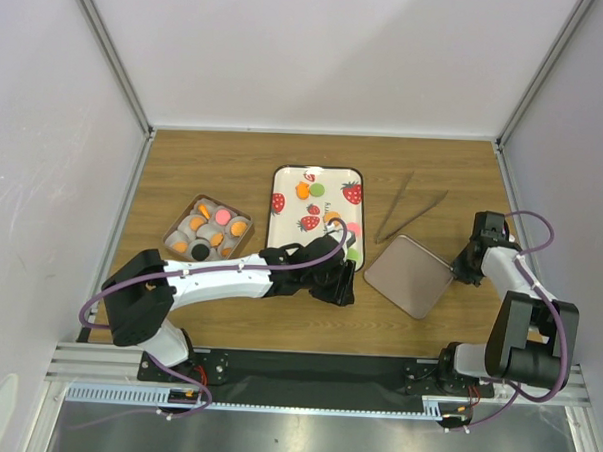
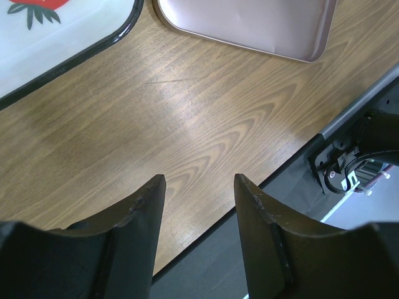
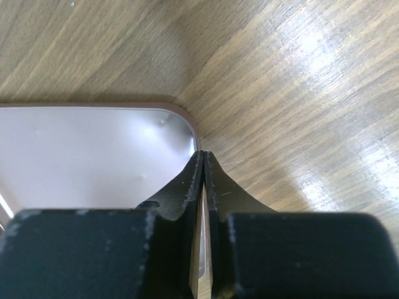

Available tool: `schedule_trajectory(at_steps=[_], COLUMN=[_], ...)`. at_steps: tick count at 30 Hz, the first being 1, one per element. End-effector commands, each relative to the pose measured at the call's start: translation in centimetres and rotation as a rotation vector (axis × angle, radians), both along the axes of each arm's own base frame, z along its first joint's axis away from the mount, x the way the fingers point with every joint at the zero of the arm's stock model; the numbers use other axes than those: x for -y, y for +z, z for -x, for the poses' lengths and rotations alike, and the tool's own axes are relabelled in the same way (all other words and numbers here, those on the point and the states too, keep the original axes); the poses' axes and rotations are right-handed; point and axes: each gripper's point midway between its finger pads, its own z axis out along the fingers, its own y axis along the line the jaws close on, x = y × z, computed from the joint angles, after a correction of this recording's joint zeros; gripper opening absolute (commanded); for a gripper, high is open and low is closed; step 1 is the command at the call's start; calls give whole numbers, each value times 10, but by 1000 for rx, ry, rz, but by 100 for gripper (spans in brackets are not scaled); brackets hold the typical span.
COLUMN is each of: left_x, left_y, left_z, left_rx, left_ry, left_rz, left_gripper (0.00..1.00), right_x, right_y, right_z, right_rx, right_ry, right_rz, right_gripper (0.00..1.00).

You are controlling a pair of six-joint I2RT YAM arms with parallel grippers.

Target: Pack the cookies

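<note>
Several cookies [image 1: 310, 190], orange, green and pink, lie on a white strawberry-print tray [image 1: 282, 203]. More cookies sit in paper cups in a brown box [image 1: 209, 230] at the left. My left gripper [image 1: 337, 285] [image 2: 199, 184] hangs open over bare wood by the tray's near right corner, holding nothing. A rose-coloured metal lid [image 1: 409, 276] [image 3: 93, 149] lies flat to its right. My right gripper [image 1: 461, 268] [image 3: 203, 154] is shut on the lid's right rim, one finger on each side of the edge.
Metal tongs [image 1: 410, 216] lie on the wood between the tray and the right arm, behind the lid. The table's front edge and a black rail [image 2: 349, 118] run close under the left gripper. White walls enclose the table.
</note>
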Motion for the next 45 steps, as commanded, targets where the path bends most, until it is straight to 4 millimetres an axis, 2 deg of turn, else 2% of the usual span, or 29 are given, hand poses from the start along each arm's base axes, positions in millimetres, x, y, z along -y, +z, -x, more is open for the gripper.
schedule_trajectory(at_steps=[1, 4, 8, 12, 18, 22, 26, 29, 40, 45], left_x=[5, 6, 7, 5, 5, 2, -3, -5, -8, -8], left_y=[6, 7, 9, 11, 13, 13, 12, 12, 14, 16], left_z=[-4, -3, -3, -3, -2, -2, 0, 1, 3, 4], left_rx=[14, 12, 13, 21, 24, 25, 27, 27, 33, 33], left_ry=[-7, -9, -13, -12, -17, -16, -16, -16, -24, -26], left_rz=[31, 37, 46, 45, 56, 55, 52, 56, 71, 81], left_gripper=[54, 54, 54, 54, 54, 54, 54, 55, 54, 54], right_x=[6, 6, 2, -5, -23, -39, -43, -42, -34, -37], right_y=[17, 17, 12, 12, 2, -14, -20, -17, 17, 8], right_z=[-8, -8, -6, -4, 3, 11, 18, 23, 20, 30], right_rx=[26, 22, 1, 10, -11, -39, -57, -59, 16, -13], right_ry=[-4, 0, 9, 17, 25, 32, 22, 7, -37, -58], right_rz=[26, 23, 10, 10, -11, -43, -41, -30, 7, -9], right_gripper=[5, 4, 7, 26, 35, 34, 34, 34, 37, 38])
